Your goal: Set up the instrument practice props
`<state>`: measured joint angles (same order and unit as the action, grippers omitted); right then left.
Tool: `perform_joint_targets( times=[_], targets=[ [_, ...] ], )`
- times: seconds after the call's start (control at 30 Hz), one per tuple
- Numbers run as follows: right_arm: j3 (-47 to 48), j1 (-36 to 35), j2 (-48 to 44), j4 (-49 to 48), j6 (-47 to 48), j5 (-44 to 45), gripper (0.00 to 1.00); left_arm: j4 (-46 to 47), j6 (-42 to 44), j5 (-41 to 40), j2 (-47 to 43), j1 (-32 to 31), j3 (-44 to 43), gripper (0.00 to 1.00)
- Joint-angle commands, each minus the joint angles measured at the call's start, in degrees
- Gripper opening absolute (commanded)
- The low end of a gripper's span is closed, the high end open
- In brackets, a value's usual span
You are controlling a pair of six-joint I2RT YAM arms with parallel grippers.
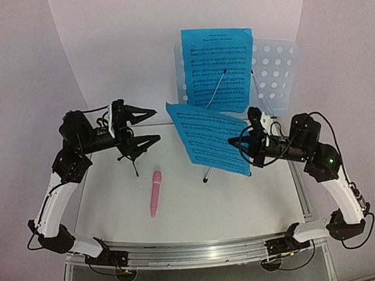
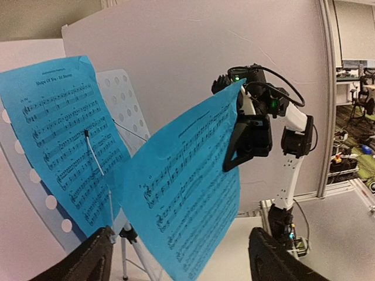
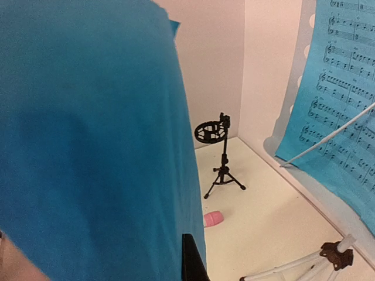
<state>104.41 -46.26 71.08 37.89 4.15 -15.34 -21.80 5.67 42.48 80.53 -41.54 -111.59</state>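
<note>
The pale blue perforated music stand (image 1: 274,67) stands at the back right on its silver tripod (image 3: 328,260). One blue music sheet (image 1: 217,69) rests on it under a wire clip. My right gripper (image 1: 256,138) is shut on the right edge of the second blue sheet (image 1: 207,139) and holds it in the air in front of the stand. That sheet fills the left half of the right wrist view (image 3: 94,140). My left gripper (image 1: 152,125) is open and empty, raised above the black tripod mic holder (image 1: 134,159). The pink microphone (image 1: 155,192) lies on the table.
White walls close in the back and both sides. A metal rail (image 1: 197,251) runs along the near edge. In the left wrist view the stand (image 2: 120,105), both sheets and my right arm (image 2: 293,134) show.
</note>
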Motion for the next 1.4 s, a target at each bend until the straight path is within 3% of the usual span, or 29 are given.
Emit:
perform_joint_targets(
  times=[0.0,0.17,0.3,0.43,0.57,0.67,0.93,1.2,1.37],
  targets=[
    [-8.44,0.07,-3.80,1.57,-3.30,-5.37,0.00,-0.23,5.02,-2.11,-4.97,0.05,2.26,0.85],
    [-18.74,0.08,-8.83,2.20,-7.49,-5.80,0.00,-0.66,1.66,-3.18,-6.27,0.31,9.29,0.83],
    [-28.00,0.08,-12.38,2.31,-8.58,-3.04,0.00,6.30,5.19,-1.29,-11.18,0.36,26.16,0.77],
    [-34.32,0.05,-13.83,2.43,-9.95,0.79,0.00,21.01,9.01,-2.47,-17.25,0.29,45.32,0.75],
    [-39.25,0.26,-15.44,2.70,-13.99,7.16,0.00,25.59,4.35,-6.86,-10.84,0.32,50.65,0.73],
    [-42.62,1.42,-16.26,3.75,-18.24,12.58,0.00,36.53,0.74,-9.15,-4.71,0.32,55.00,0.73],
    [-45.62,3.23,-27.09,12.09,-33.98,30.14,0.00,53.14,-7.01,-9.78,19.22,-0.75,48.89,0.75],
    [-46.73,3.28,-40.17,17.76,-40.45,39.55,0.00,56.31,-9.57,-9.63,39.76,-1.94,30.09,0.78],
    [-46.57,3.28,-41.47,18.56,-41.08,41.55,0.00,57.33,-10.13,-10.58,48.80,-3.16,22.61,0.77]
  ],
)
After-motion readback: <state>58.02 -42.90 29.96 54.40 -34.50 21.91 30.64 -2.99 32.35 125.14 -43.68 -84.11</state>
